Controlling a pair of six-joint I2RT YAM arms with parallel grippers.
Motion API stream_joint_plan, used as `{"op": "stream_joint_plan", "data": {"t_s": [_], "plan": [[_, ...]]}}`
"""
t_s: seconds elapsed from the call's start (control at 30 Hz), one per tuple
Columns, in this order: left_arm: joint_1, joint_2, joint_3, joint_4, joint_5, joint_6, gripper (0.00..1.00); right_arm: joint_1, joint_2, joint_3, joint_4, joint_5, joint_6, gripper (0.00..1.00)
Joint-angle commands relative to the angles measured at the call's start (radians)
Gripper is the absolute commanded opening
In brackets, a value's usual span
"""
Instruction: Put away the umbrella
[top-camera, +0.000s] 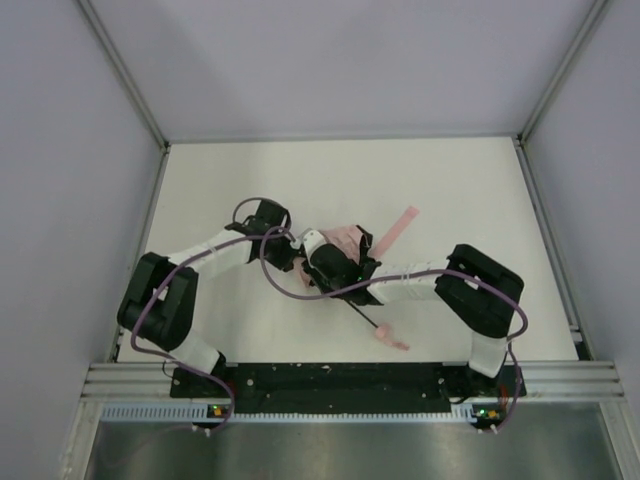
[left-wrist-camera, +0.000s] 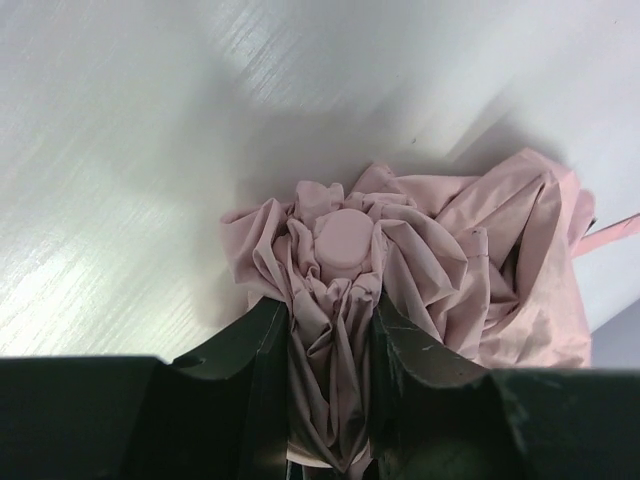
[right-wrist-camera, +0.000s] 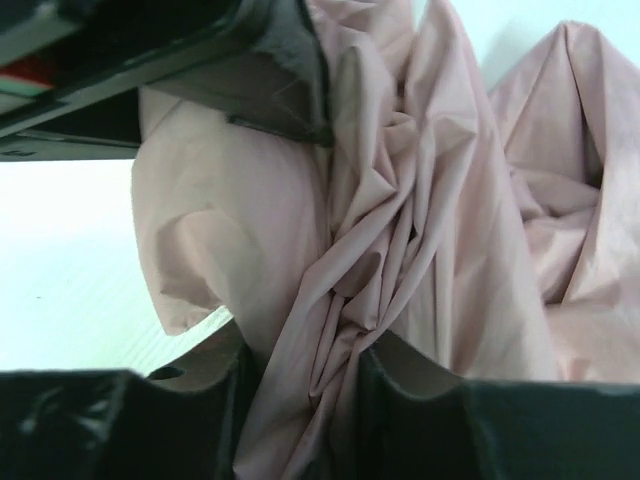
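Observation:
The umbrella (top-camera: 347, 240) lies mid-table as a crumpled bunch of pale pink fabric. Its thin black shaft (top-camera: 358, 311) runs toward the near edge and ends in a small pink handle (top-camera: 390, 338). A pink strap (top-camera: 400, 225) sticks out to the far right. My left gripper (left-wrist-camera: 330, 345) is shut on the gathered fabric just below the round pink cap (left-wrist-camera: 344, 240). From the other side, my right gripper (right-wrist-camera: 310, 385) is shut on a twisted fold of the umbrella's fabric (right-wrist-camera: 380, 250). In the top view the two grippers meet at the bunch, left (top-camera: 290, 248) and right (top-camera: 335, 265).
A purple cable (top-camera: 285, 285) loops over the table between the arms. Grey walls (top-camera: 120, 70) enclose the white table (top-camera: 480, 190) on three sides. The arm bases sit on a black rail (top-camera: 340, 380) at the near edge.

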Motion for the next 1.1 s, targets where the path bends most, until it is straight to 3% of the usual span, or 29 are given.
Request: {"op": "stream_joint_plan", "data": {"t_s": [0.0,0.07,0.13,0.2,0.3,0.33,0.43,0.67,0.77,0.93,1.07], "plan": [[-0.031,0.001,-0.004,-0.030,0.082,-0.079,0.00,0.010,0.085,-0.057,0.054,-0.103,0.083,0.15],[-0.031,-0.001,-0.007,-0.008,0.083,-0.064,0.00,-0.005,0.061,-0.113,0.098,-0.163,0.143,0.00],[-0.022,-0.008,-0.019,0.025,0.089,-0.045,0.00,-0.022,0.039,-0.170,0.143,-0.245,0.194,0.00],[-0.016,-0.028,-0.048,0.100,0.097,-0.013,0.19,-0.044,0.026,-0.208,0.173,-0.331,0.234,0.00],[0.010,-0.091,-0.134,0.286,0.113,0.024,0.56,-0.085,0.012,-0.274,0.239,-0.445,0.307,0.00],[0.021,-0.118,-0.158,0.364,0.117,0.034,0.77,-0.097,0.012,-0.294,0.264,-0.480,0.326,0.00],[0.067,-0.148,-0.174,0.401,0.160,0.079,0.96,-0.145,0.029,-0.346,0.346,-0.597,0.411,0.00],[0.136,-0.307,-0.275,0.434,0.198,0.082,0.98,-0.251,0.131,-0.414,0.604,-0.867,0.683,0.00],[0.135,-0.369,-0.304,0.345,0.215,0.044,0.98,-0.281,0.168,-0.426,0.678,-0.914,0.780,0.00],[0.115,-0.450,-0.427,0.401,0.277,-0.079,0.98,-0.317,0.237,-0.428,0.817,-0.953,0.910,0.00],[0.064,-0.469,-0.436,0.376,0.236,-0.111,0.98,-0.337,0.273,-0.410,0.855,-0.956,0.938,0.00]]}}
